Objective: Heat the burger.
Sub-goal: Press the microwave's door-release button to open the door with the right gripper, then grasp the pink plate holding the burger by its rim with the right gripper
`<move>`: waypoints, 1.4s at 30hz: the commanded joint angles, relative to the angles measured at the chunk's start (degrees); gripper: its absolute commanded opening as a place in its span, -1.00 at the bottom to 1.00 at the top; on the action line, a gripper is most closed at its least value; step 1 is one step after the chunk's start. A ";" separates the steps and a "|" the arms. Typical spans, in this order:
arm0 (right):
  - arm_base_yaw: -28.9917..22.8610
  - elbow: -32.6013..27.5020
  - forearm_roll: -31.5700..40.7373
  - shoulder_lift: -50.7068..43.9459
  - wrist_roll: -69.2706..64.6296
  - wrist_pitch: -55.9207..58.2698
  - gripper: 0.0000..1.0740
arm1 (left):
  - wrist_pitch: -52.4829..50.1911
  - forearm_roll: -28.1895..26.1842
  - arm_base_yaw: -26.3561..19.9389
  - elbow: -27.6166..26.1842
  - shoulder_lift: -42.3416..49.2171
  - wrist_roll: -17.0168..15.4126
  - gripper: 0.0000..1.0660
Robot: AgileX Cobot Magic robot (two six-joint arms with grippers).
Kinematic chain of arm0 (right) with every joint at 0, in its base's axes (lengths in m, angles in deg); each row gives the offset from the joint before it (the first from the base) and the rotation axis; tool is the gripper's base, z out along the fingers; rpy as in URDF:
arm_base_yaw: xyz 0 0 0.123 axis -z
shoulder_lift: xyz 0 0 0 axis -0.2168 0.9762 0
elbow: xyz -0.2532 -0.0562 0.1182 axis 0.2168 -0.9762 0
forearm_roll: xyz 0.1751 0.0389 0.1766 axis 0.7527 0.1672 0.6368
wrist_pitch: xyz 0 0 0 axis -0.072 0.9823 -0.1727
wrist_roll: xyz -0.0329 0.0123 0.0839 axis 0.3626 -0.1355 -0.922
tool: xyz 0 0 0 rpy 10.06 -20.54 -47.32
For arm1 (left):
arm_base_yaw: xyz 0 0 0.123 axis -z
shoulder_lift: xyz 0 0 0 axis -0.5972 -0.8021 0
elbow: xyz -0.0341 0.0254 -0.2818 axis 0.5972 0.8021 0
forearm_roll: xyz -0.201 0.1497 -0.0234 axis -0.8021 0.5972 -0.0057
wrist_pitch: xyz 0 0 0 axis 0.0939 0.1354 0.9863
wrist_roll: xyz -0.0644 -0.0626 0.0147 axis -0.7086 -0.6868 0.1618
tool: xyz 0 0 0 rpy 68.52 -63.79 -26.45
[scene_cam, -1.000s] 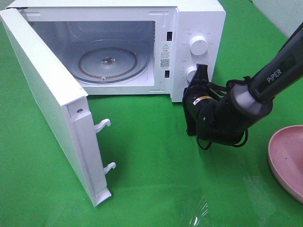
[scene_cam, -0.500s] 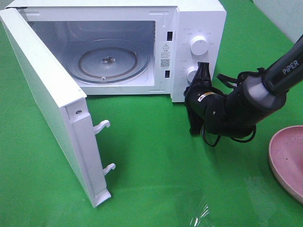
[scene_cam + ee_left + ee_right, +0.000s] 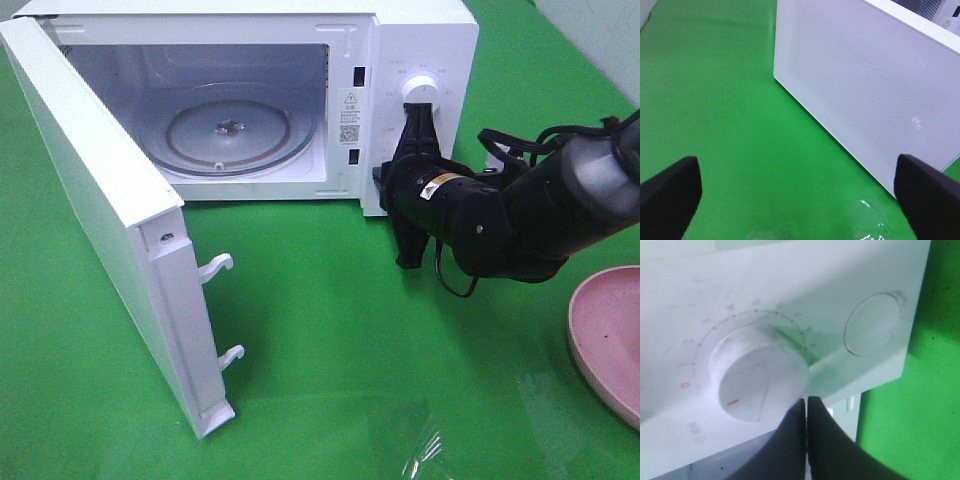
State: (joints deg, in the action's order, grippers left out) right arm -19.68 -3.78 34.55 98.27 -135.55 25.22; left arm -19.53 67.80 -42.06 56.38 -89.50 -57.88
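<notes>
The burger is out of view in every frame. The white microwave point(image 3: 420, 40) stands at the back with its door point(image 3: 110, 230) swung wide open; the glass turntable point(image 3: 228, 133) inside is bare. My right gripper point(image 3: 418, 112) is shut and empty, its fingertips pressed against the lower edge of the upper knob point(image 3: 421, 92) on the control panel. The right wrist view shows the shut fingers point(image 3: 790, 440) touching that knob point(image 3: 757, 375), with a second round dial point(image 3: 874, 325) beside it. My left gripper point(image 3: 800, 200) is open and empty, facing the outside of the door point(image 3: 865, 85).
A flat pink plate point(image 3: 610, 340) lies at the right edge, nothing on its visible part. Green cloth point(image 3: 330, 350) covers the table. The open door's latch hooks point(image 3: 218, 265) stick out toward the middle. The right arm point(image 3: 560, 200) stretches in from the right.
My right gripper has risen from the lower knob to the upper knob, and the wrist has swung closer to the control panel. The door and plate have not moved.
</notes>
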 commanded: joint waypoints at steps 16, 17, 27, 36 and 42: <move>0.34 -1.72 -12.61 -11.34 24.24 24.64 -0.93 | -0.46 -0.40 -0.17 0.17 0.06 -0.06 0.81; 0.34 -1.72 -12.66 -11.97 26.64 26.76 -0.92 | -0.46 -0.40 -0.17 0.17 0.06 -0.06 0.81; 0.74 -1.72 -12.72 -18.79 49.27 42.74 -0.87 | -0.46 -0.40 -0.17 0.17 0.06 -0.06 0.81; 2.23 -1.72 -14.90 -23.89 59.01 54.49 -0.82 | -0.46 -0.40 -0.17 0.17 0.06 -0.06 0.81; 5.56 -1.66 -18.33 -27.56 62.62 63.48 -0.76 | -0.46 -0.40 -0.17 0.17 0.06 -0.06 0.81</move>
State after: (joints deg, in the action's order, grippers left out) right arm -14.58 -5.62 17.02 71.40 -74.19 87.33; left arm -19.53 67.80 -42.06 56.38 -89.50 -57.88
